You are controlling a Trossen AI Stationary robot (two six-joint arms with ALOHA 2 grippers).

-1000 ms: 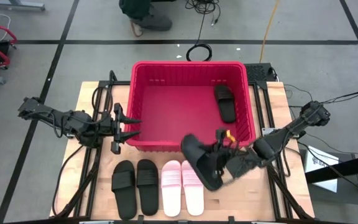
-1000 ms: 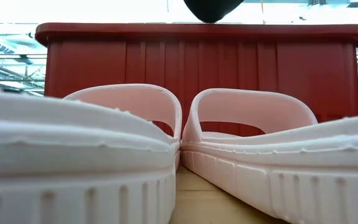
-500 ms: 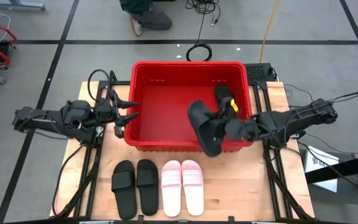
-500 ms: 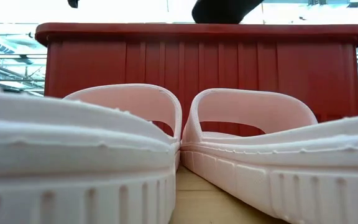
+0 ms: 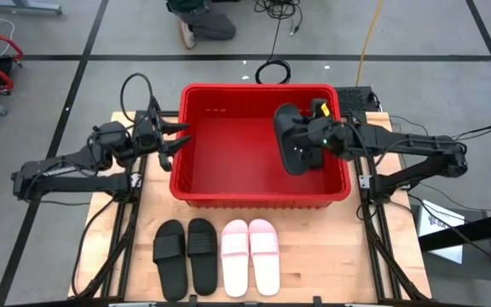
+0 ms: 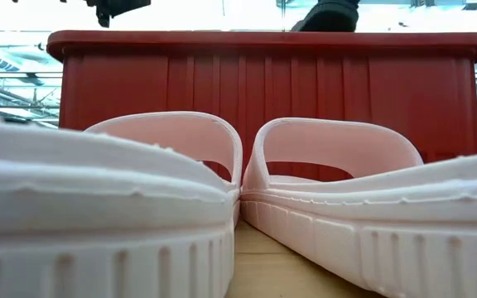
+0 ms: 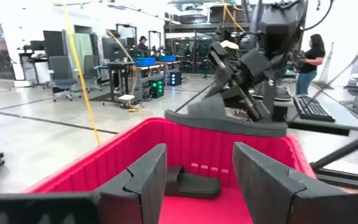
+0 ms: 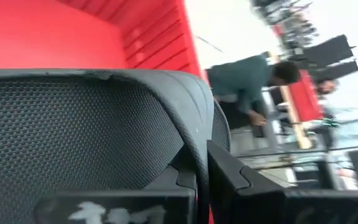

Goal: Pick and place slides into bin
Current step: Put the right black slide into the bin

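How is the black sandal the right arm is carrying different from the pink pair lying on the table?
The black slide is dark, while the pink slides are pale. It hangs tilted in the air over the red bin, pinched by the right gripper; the pink ones lie flat on the table, side by side, in front of the bin and untouched. It is a single sandal; they are a pair. All share the same open-toe shape with a wide strap.

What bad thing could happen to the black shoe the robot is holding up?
The right gripper holds a black slide above the bin, over another slide already inside. Dropped from there, it might bounce or land stacked and tilted. The left gripper hovers open at the bin's left rim; it could bump the rim if it moves.
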